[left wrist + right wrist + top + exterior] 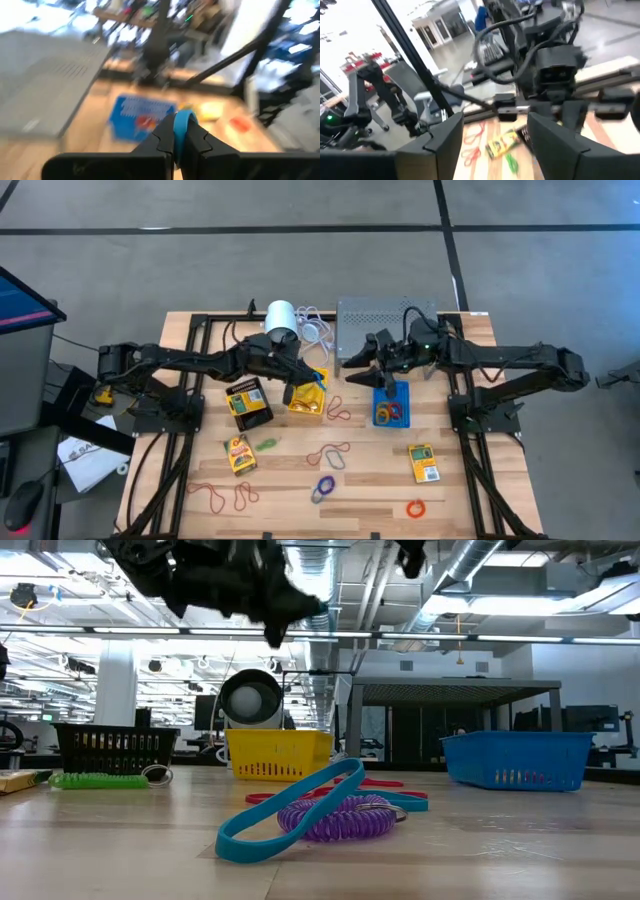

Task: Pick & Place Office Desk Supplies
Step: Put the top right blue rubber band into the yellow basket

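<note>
The left gripper (175, 142) was clamped on a thin blue rubber-band loop (182, 125), raised over the small yellow plastic bin (308, 395); the small blue plastic bin (391, 404) lay rightward, under the right gripper (386, 380), whose fingers stood apart

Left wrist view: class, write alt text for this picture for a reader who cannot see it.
The left tool is shut on a blue rubber band, pinched between its two dark fingers. Beyond it, blurred, a blue bin sits on the wooden table, beside a grey perforated stand.
</note>
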Robot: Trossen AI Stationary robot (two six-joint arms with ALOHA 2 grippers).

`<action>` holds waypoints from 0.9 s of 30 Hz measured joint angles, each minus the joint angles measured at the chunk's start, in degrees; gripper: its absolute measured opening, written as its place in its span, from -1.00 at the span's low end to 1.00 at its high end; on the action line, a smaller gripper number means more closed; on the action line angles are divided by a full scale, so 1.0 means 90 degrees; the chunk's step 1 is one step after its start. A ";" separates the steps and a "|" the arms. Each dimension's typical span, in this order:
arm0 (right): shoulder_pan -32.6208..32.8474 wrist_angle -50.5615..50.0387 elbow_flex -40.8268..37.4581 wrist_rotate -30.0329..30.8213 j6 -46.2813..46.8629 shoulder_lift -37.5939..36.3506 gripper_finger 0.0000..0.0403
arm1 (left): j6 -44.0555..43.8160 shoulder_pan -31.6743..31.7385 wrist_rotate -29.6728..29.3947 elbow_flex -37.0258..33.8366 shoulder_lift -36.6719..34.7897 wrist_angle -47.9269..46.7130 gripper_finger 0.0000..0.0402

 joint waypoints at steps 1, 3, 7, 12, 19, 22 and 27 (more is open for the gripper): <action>0.0005 -0.0192 -0.0002 0.0005 0.0000 -0.0065 0.03 | 0.0073 0.0028 -0.0163 0.0000 0.0000 -0.0222 -1.00; 0.0040 -0.0572 -0.0001 0.0045 -0.0003 -0.0171 -0.01 | 0.0099 0.0080 -0.0389 -0.0002 0.0000 -0.0609 -1.00; 0.0192 -0.1284 -0.0001 0.0482 -0.0195 -0.0312 -0.10 | 0.0102 0.0145 -0.0455 -0.0002 0.0000 -0.1085 -1.00; 0.0400 -0.2094 -0.0010 0.0845 -0.0265 -0.0329 -0.19 | 0.0104 0.0143 -0.0933 -0.0002 0.0000 -0.1652 -1.00; 0.0700 -0.3065 -0.0136 0.1165 0.0397 -0.0326 -0.29 | 0.0092 0.0128 -0.1250 -0.0007 0.0209 -0.2337 -1.00; 0.0894 -0.3272 -0.0136 0.1302 0.0665 -0.0326 -0.33 | 0.0056 0.0128 -0.1250 -0.0007 0.0487 -0.2362 -1.00; 0.1198 -0.3413 -0.0136 0.1365 0.0977 -0.0326 -0.38 | -0.0222 0.0128 -0.1256 -0.0007 0.0964 -0.2322 -1.00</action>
